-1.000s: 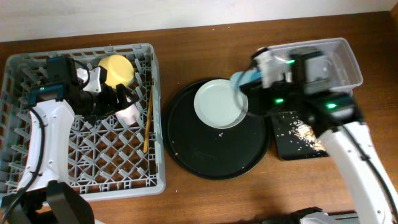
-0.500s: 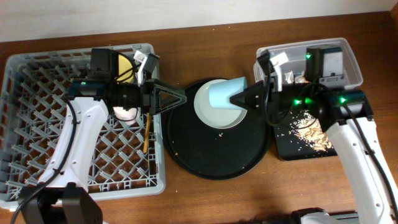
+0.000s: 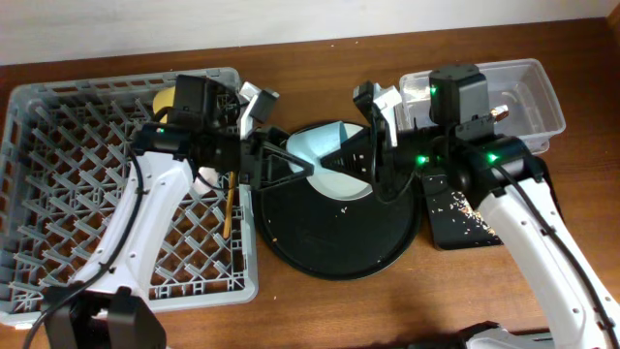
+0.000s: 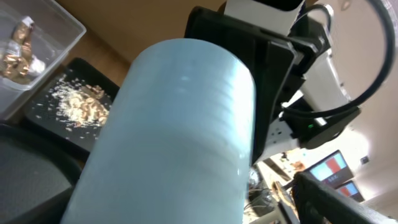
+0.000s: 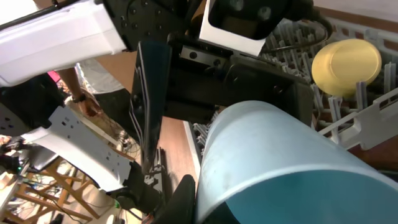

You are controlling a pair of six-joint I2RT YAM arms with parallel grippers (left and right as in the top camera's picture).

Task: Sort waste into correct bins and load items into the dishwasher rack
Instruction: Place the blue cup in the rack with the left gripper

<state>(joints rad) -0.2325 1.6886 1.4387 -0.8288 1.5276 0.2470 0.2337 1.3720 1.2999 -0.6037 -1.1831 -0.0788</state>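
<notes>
- Zone 1, far left: the dishwasher rack (image 3: 58, 194) occupied the left side of the wooden table (image 3: 387, 310). The small yellow bowl (image 3: 167, 100) sat in the rack's far row, partly hidden by the left arm. The thin wooden chopsticks (image 3: 230, 204) lay along the rack's right edge.
- Zone 2: the left gripper (image 3: 302, 167) reached rightward past the rack wall, over the left part of the round black tray (image 3: 329, 252). It was released. In the left wrist view its one visible finger (image 4: 348, 196) stood apart from the cup wall.
- Zone 3, centre: the light blue cup (image 3: 315, 143) hung on its side between the two grippers. It was above the pale grey plate (image 3: 341, 186), which lay on the far part of the round black tray.
- Zone 4: the right gripper (image 3: 334, 160) pointed leftward, facing the left gripper, and was clenched on the light blue cup.
- Zone 5: the shallow black rectangular tray (image 3: 465, 231) lay just right of the round black tray and carried the food scraps (image 3: 455, 202).
- Zone 6, far right: the clear tub (image 3: 542, 97) stood behind the shallow black rectangular tray, with the gold foil wrapper (image 3: 501, 113) inside.
</notes>
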